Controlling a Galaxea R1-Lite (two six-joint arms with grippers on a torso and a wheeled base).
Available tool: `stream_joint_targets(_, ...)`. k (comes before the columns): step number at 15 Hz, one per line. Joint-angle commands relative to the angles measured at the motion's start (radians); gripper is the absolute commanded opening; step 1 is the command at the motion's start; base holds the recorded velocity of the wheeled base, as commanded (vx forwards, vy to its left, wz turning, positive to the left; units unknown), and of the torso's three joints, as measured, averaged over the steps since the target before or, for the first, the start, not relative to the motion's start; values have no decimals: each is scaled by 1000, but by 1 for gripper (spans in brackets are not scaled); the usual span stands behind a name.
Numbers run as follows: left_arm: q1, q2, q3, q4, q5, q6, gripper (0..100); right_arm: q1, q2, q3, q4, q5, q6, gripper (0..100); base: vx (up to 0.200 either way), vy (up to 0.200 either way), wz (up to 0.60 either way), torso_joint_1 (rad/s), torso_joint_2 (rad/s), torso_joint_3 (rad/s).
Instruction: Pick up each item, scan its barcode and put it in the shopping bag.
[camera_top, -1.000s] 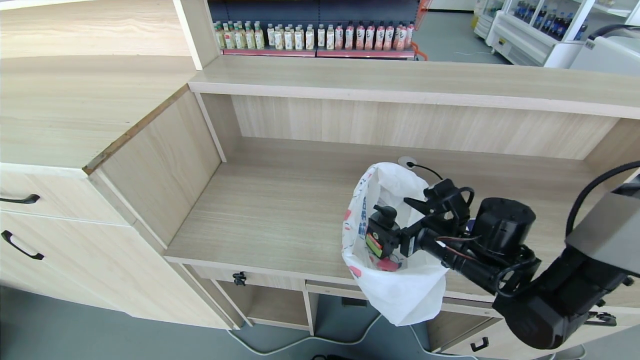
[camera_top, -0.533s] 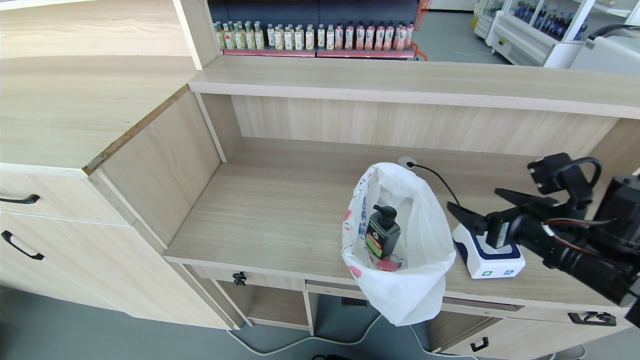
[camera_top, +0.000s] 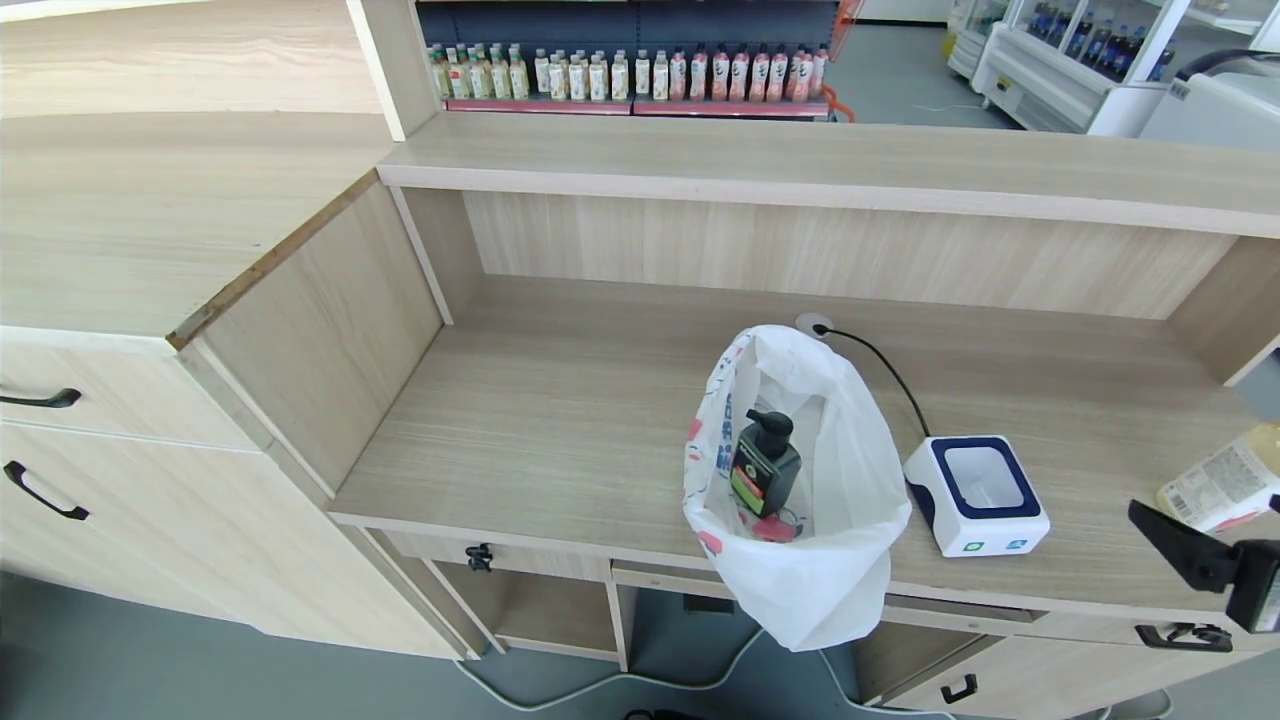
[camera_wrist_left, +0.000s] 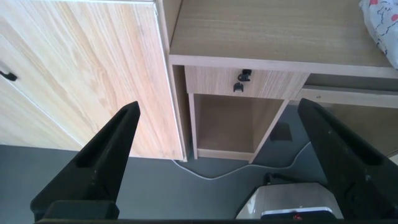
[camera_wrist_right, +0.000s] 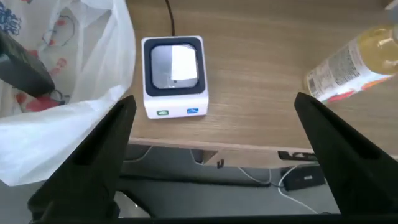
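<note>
left gripper (camera_wrist_left: 219, 104) spread wide, empty, low by the cabinet front (camera_wrist_left: 81, 68). shopping bag (camera_top: 800, 590) open at the counter (camera_top: 560, 420) edge — dark pump bottle (camera_top: 765, 470) upright inside. scanner (camera_top: 978, 495) just beside the bag. yellow drink bottle (camera_top: 1215, 478) standing at the right end, unbagged — right gripper (camera_wrist_right: 214, 98) spread wide, empty, near it.

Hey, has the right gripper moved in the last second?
Yes. The right gripper has swung rightward, from over the shopping bag past the scanner, and now sits open beyond the scanner, near the standing bottle.
</note>
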Motion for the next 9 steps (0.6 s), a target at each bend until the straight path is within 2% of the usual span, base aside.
stream_joint_targets(1, 0, 1, 0, 0, 0, -1, 100, -90, -264, 19, 184, -9, -10, 100, 0, 0, 0, 0, 0, 0)
stream_joint_targets(3, 0, 7, 0, 0, -2, 6, 100, -152, -347, -9, 328, -27, -10, 100, 0, -200, 0, 5, -2, 2)
stream_joint_targets(6, 0, 1, 0, 0, 0, 3, 100, -219, -344, -27, 359, -60, -10, 100, 0, -200, 0, -6, 1, 2)
stream_joint_targets(9, 0, 1, 0, 0, 1, 3, 100, -222, -304, -30, 359, -34, 26, 100, 0, -200, 0, 2, 4, 2)
